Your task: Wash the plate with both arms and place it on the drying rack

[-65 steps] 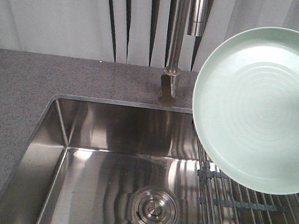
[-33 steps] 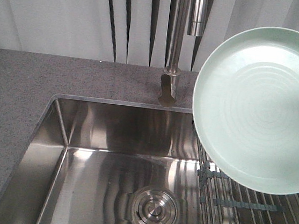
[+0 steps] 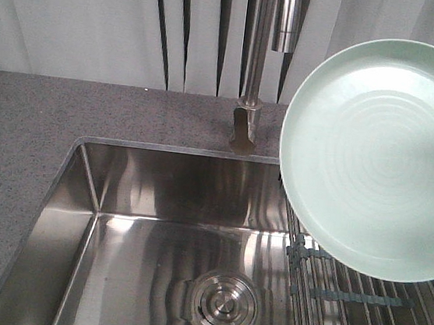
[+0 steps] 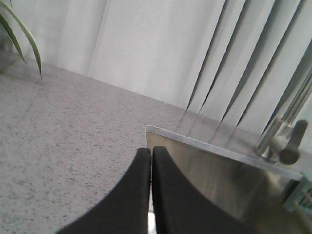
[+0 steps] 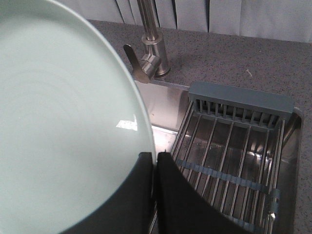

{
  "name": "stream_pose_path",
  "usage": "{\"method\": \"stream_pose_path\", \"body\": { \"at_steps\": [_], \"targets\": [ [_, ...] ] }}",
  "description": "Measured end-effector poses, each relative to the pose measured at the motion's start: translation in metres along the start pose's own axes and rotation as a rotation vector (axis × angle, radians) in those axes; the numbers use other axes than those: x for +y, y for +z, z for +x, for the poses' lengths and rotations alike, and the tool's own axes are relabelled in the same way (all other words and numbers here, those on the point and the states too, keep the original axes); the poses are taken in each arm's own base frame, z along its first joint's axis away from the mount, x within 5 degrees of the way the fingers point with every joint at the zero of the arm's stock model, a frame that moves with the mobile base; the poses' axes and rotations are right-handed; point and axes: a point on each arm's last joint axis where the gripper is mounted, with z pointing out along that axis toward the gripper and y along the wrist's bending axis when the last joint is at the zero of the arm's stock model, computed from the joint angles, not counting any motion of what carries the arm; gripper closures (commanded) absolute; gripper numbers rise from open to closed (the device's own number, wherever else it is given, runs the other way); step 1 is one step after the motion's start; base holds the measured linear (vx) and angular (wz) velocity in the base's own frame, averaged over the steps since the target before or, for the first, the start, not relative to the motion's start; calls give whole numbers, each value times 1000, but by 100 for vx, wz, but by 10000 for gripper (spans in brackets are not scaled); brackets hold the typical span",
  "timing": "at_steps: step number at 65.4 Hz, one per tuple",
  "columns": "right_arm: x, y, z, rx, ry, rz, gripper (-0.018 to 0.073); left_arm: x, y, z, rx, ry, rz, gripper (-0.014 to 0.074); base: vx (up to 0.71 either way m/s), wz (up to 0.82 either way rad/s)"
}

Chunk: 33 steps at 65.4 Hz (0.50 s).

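While your right fingers (image 5: 180,204) pinch only the near rim of the plate (image 3: 378,157), tilted over the drying rack (image 3: 340,318) at the right of the sink (image 3: 159,187), and your left fingers (image 4: 129,195) sit pressed together, empty, above the table (image 4: 73,146), beware the glossy plate pivoting or slipping loose.

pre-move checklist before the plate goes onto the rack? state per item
1. Grip: right gripper has its fingers closed at the rim of the plate. Ok.
2. Alignment with the drying rack: the front view overlaps them, while the right wrist view shows the plate off to the rack's side. Cannot tell.
3. Rack bars free: the bars that show are bare. Ok.
4. Clear path: left gripper is empty, fingers shut, over the countertop by the corner of the sink. Ok.
5. Plate washed: no water at the faucet, no dirt seen. Cannot tell.
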Motion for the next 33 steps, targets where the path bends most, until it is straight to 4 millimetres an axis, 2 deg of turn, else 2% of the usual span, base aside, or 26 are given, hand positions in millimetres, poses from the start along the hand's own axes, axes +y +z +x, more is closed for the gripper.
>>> {"method": "stream_pose_path", "body": {
  "at_steps": [16,28,33],
  "targets": [
    [-1,0,-1,-10,14,8,566,-2,0,-5,-53,-253,27,603,0,0],
    [-7,-1,-3,-36,70,87,566,-2,-1,-14,-143,-587,64,603,0,0],
    [-10,-3,-2,-33,89,136,566,-1,-1,-16,-167,-670,71,603,0,0]
  ]
}}
